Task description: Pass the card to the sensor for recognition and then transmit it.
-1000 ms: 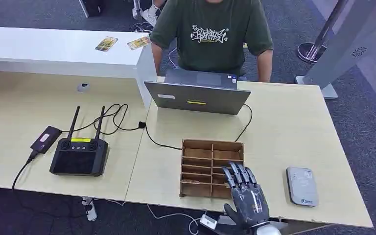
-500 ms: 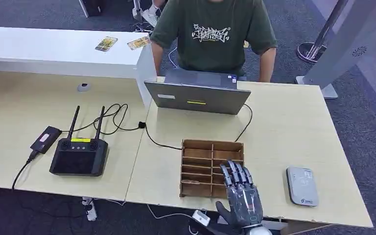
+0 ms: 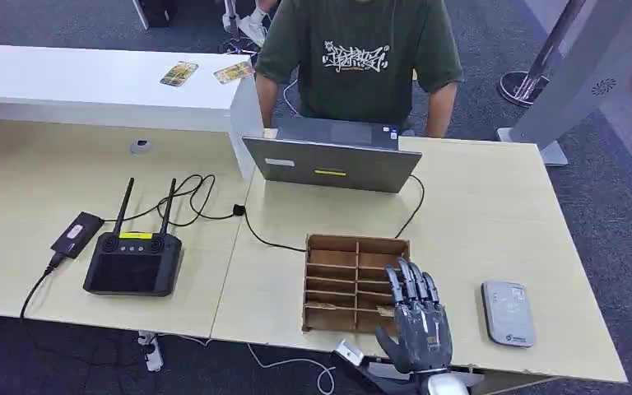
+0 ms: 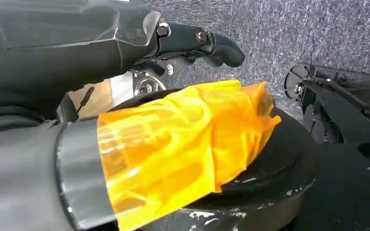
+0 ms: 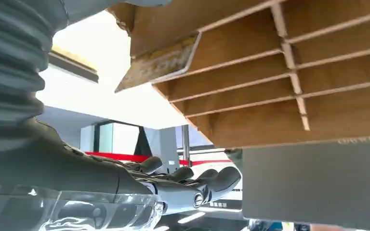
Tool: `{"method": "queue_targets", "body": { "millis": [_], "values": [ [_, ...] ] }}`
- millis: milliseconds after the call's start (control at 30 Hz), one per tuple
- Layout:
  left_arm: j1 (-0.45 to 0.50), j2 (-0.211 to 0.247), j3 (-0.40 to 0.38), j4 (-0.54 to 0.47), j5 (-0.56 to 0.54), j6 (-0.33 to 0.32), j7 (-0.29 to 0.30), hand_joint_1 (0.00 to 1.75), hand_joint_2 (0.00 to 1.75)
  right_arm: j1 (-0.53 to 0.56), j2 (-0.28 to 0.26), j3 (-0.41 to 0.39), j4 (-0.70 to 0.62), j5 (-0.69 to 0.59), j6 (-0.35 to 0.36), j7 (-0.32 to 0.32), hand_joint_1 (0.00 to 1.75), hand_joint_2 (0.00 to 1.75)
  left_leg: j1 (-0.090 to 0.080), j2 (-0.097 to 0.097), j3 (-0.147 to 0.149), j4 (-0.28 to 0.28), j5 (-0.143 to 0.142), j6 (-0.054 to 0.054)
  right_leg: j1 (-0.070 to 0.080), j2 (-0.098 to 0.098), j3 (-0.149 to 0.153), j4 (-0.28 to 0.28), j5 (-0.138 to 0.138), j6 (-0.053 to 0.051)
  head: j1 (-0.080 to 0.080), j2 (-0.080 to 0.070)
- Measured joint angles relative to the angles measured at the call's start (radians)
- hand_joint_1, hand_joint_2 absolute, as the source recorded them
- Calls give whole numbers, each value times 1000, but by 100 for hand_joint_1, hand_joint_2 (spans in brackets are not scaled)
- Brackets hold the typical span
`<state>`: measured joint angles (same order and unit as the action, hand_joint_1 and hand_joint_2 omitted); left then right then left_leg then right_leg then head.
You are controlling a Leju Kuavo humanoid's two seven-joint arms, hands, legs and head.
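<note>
1. My right hand (image 3: pixel 415 329) sits over the near right part of the wooden slotted card box (image 3: pixel 354 284), fingers (image 3: pixel 407 280) stretched out flat and apart, grasping nothing.
2. Right wrist view: a card (image 5: pixel 159 65) leans in one slot near the box's end; hand not touching it. In the head view a card edge shows in a near right slot (image 3: pixel 317 308).
3. Card reader (image 3: pixel 508 313), grey, flat on the desk (image 3: pixel 477 206) to the right of the box, apart from my hand.
4. Left hand (image 4: pixel 192 41) hangs low over grey carpet; dark fingers stretched out, nothing in them that I can see.
5. Person in green t-shirt (image 3: pixel 358 58) sits behind the laptop (image 3: pixel 333 160).
6. Black controller with two antennas (image 3: pixel 134 259) on the left of the desk, cables around.
</note>
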<state>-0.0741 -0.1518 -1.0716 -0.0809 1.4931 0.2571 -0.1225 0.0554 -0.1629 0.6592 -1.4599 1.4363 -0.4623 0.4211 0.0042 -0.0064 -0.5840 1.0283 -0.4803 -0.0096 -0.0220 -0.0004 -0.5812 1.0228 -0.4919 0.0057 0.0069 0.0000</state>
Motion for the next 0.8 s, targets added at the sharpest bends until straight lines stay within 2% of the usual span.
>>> {"method": "queue_targets", "body": {
  "millis": [467,800],
  "values": [
    [0,0,0,0,0,-2,0,0,0,5,-30,-36,40,36,19,5,0,175,0,0,0,0,0,0,0,0,0,0,0,0,0,0],
    [0,0,0,0,0,-3,-3,0,0,41,-70,-42,3,18,29,29,0,175,0,0,0,0,0,0,0,0,0,0,0,0,0,0]
  ]
}}
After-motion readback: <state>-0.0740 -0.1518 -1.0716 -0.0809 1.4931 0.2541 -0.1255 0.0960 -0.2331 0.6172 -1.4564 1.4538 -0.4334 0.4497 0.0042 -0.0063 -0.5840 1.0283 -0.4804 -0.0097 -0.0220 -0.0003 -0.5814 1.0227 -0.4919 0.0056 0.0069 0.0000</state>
